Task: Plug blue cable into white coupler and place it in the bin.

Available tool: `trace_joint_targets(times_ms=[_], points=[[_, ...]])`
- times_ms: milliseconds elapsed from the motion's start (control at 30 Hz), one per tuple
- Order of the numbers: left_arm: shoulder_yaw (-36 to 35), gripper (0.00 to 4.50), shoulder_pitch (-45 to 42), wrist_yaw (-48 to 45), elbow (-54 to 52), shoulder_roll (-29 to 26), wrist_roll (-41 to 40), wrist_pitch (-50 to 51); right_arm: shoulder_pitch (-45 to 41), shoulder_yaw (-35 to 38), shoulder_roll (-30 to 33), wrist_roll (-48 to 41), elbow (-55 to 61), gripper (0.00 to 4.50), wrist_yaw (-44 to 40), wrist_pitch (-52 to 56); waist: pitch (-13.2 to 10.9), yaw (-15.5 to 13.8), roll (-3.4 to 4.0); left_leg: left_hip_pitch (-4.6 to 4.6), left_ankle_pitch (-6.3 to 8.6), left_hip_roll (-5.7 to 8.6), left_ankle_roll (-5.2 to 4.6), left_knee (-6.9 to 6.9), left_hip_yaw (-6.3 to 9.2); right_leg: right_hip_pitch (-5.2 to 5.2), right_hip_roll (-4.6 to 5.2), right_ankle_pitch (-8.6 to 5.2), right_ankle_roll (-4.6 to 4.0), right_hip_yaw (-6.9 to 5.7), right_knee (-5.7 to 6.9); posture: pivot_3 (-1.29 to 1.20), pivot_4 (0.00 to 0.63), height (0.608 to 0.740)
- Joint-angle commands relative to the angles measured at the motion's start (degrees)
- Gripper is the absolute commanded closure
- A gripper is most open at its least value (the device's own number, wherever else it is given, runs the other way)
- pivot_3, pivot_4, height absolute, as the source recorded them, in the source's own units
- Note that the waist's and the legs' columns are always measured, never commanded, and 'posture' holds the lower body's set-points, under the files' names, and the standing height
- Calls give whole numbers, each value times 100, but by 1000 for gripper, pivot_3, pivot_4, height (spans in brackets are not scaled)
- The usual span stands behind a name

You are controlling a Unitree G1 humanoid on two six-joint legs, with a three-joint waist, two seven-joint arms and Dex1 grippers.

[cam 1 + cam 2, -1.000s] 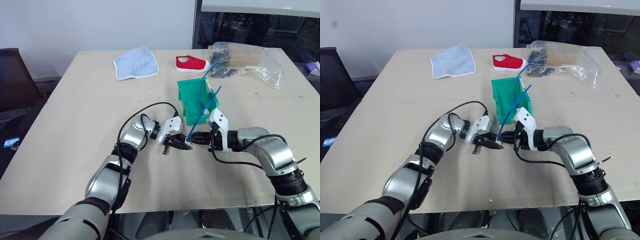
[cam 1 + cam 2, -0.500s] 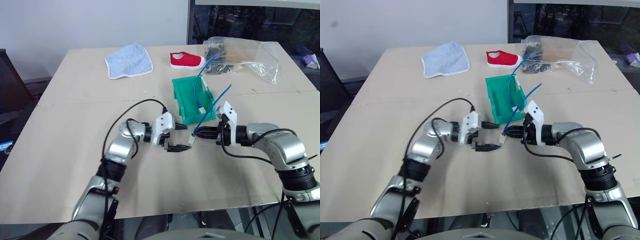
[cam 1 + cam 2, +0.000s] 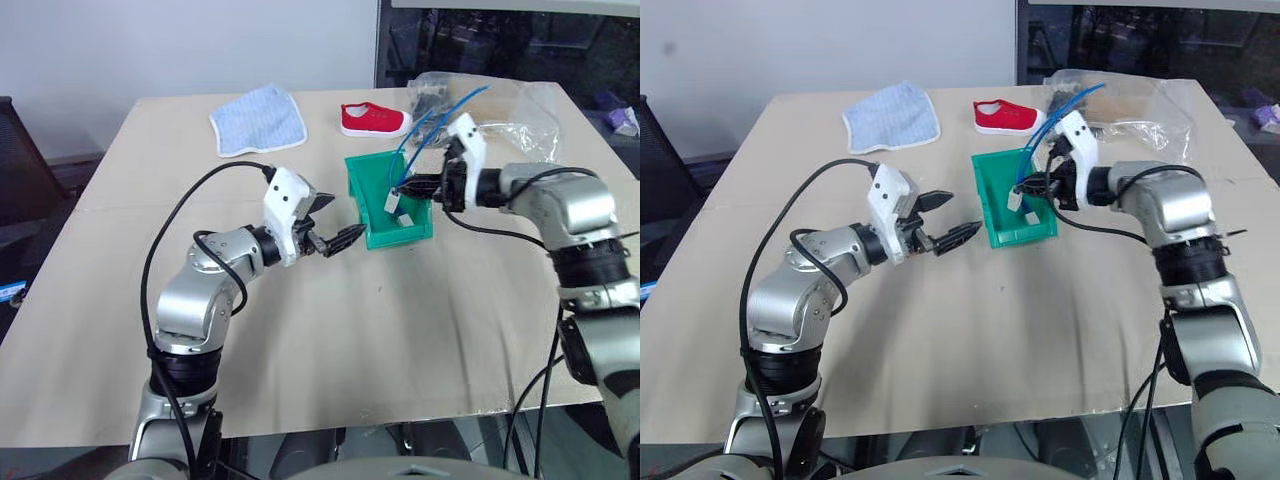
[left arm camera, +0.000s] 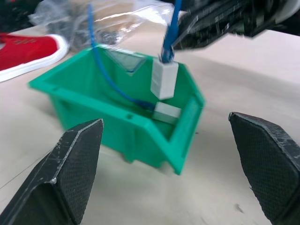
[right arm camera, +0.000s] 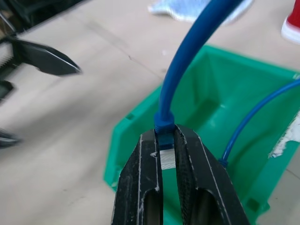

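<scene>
Right claw (image 3: 400,189) clamped on blue cable (image 5: 187,61) just above its plug, white coupler (image 4: 164,79) dangling over the green bin (image 3: 372,236). Left claw (image 3: 945,220) wide open, empty, left of bin. Cable looks light, floppy; coupler small, rigid; hold near plug. Tan surface (image 3: 330,350); red shoe (image 3: 372,121), cloth (image 3: 258,121), plastic bag (image 3: 515,125) at far side.
</scene>
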State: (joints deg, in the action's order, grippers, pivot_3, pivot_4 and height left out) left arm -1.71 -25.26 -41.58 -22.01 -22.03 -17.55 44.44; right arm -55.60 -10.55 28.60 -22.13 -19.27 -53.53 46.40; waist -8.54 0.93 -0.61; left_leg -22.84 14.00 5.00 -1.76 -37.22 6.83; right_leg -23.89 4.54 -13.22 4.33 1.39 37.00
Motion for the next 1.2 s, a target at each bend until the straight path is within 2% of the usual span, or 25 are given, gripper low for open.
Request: trace_joint_targets(times_ms=[33,67,100,233,333,433,633,733,833,900,1000,1200], points=[[-29,107,-82,116,-190,-91,-136,-53,-559,-234,-254,632,-1031,4500,62,-966,-1,4,0,-1,0,0,0,2,-1,-2,0,0,0,1,0,0,150,740],[-5,0,-85,132,-168,-114,-146,-73,-714,-259,-366,882,-1452,3733,286,-1408,-2,7,1,0,0,0,0,1,-2,-2,0,0,0,2,0,0,150,740],[10,0,-91,149,-157,-126,-171,-79,-907,-158,-502,1048,-1932,3470,593,-1911,-3,12,2,0,0,0,1,2,-5,-4,-2,0,-1,5,1,0,150,740],[19,0,-52,185,-162,-191,-243,-98,-1505,611,-778,1214,-3216,1561,1983,-3462,-12,-5,0,0,-1,0,2,6,-6,-7,-4,1,-1,6,2,0,150,740],[12,0,56,221,-230,-268,-303,-94,-1463,835,-702,1325,-3432,72,2252,-3875,-13,-18,1,-5,-1,0,3,8,-3,-9,-3,1,-1,4,-6,0,150,740],[-5,0,154,242,-274,-343,-346,-123,-1001,982,-556,1341,-2854,26,2202,-4036,-12,-9,1,-5,-1,0,3,13,-6,-8,-4,0,-1,5,-16,0,150,740],[-123,0,555,271,-483,-416,-472,-324,521,1483,-426,609,-349,26,1848,-3292,-18,27,10,-5,-1,-8,2,18,-13,-16,-4,0,-1,17,-11,0,150,740],[-259,0,1116,271,-640,-402,-531,-652,1834,1782,-293,-66,1074,26,1393,-2918,-19,0,13,-2,0,-11,2,14,-20,-16,-2,0,-1,24,-5,0,150,740],[-442,0,1938,255,-741,-443,-524,-1021,3274,1932,97,-609,1963,26,288,-3088,-18,-31,14,1,1,-13,0,16,-14,-6,5,0,-1,21,-13,0,150,740],[-513,0,2494,271,-756,-503,-390,-1312,4033,2131,313,-811,2200,26,6,-3047,-19,-44,19,1,2,-10,-2,16,-18,-4,4,1,-2,20,-14,0,150,740],[-576,0,3232,316,-661,-486,-237,-1821,5009,2173,622,-578,2215,26,-303,-3419,-25,-41,26,13,16,-8,-26,14,-26,5,18,5,-10,27,-15,0,150,740],[-308,0,4059,295,-299,-399,92,-2623,5946,2227,612,-454,2187,26,-458,-4007,-26,-37,29,73,18,-22,-28,15,-30,60,15,-9,-37,27,-17,0,150,740]])
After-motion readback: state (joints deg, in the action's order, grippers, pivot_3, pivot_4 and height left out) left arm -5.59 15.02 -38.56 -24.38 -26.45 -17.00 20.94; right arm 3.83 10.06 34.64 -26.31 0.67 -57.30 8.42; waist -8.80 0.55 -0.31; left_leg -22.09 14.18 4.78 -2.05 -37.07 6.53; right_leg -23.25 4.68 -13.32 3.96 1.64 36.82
